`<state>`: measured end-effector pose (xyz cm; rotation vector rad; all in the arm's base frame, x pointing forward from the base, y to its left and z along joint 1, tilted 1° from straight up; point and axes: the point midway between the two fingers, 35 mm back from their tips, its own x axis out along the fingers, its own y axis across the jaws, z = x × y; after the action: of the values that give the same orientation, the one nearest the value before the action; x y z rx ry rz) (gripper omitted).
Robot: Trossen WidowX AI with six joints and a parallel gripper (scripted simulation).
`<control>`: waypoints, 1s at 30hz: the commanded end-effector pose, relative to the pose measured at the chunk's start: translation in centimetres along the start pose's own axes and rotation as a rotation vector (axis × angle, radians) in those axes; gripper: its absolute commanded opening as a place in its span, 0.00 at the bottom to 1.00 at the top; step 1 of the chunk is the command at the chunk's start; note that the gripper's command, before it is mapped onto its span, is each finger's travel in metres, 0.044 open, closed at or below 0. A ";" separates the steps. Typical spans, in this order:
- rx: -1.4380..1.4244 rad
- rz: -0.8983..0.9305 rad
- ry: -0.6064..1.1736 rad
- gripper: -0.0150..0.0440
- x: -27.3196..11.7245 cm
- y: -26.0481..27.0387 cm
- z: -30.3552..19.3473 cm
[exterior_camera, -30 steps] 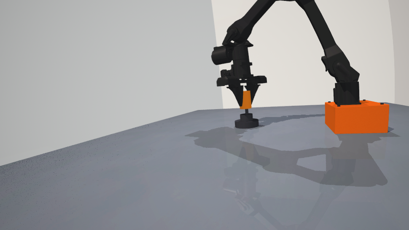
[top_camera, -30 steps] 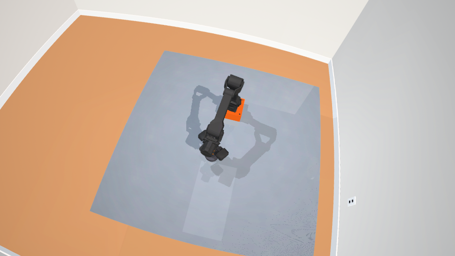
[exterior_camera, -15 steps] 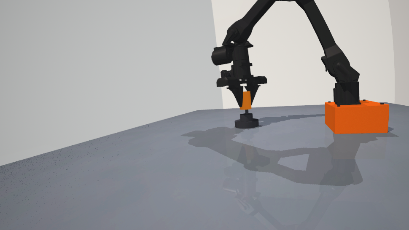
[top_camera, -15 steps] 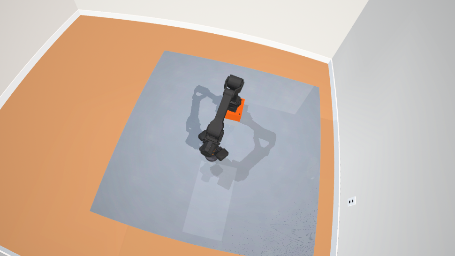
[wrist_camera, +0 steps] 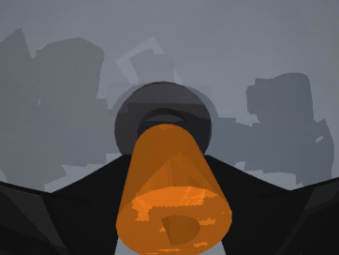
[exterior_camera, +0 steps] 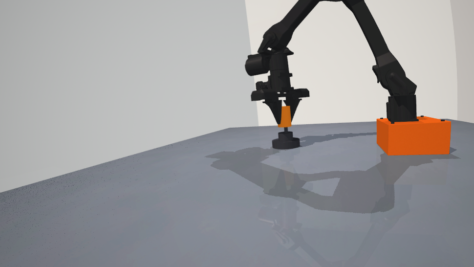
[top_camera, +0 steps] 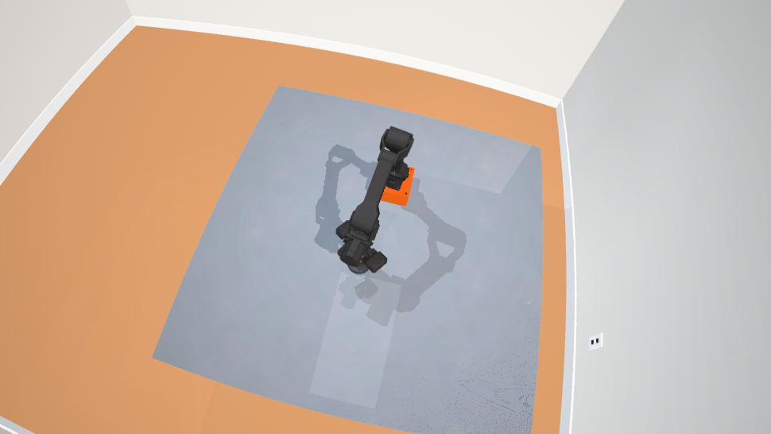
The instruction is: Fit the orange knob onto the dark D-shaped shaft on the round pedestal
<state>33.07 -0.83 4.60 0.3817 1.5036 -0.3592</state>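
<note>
My gripper (exterior_camera: 285,122) is shut on the orange knob (exterior_camera: 286,116) (wrist_camera: 164,169) and holds it upright over the round pedestal (exterior_camera: 285,144) (wrist_camera: 128,124). The dark shaft (exterior_camera: 286,129) shows as a short length between the knob's lower end and the pedestal's raised collar. The knob's lower end is at or around the shaft's top; which of these I cannot tell. In the wrist view the knob's top face shows a D-shaped mark with its straight side to the left. The shaft's flat side is hidden, and the fingertips are partly hidden behind the knob.
The arm's orange base box (exterior_camera: 418,137) (top_camera: 396,197) stands on the grey mat (top_camera: 258,215) (exterior_camera: 132,205), to the right of the pedestal in the exterior view. Arm shadows fall across the mat around the pedestal.
</note>
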 end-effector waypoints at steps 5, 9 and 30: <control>0.028 0.000 -0.002 0.25 -0.5 0.0 0.1; 0.171 0.000 -0.002 0.25 -0.5 0.0 0.1; 0.212 0.000 -0.002 0.25 0.0 0.0 0.1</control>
<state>33.04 -0.84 4.61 0.5465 1.4711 -0.5187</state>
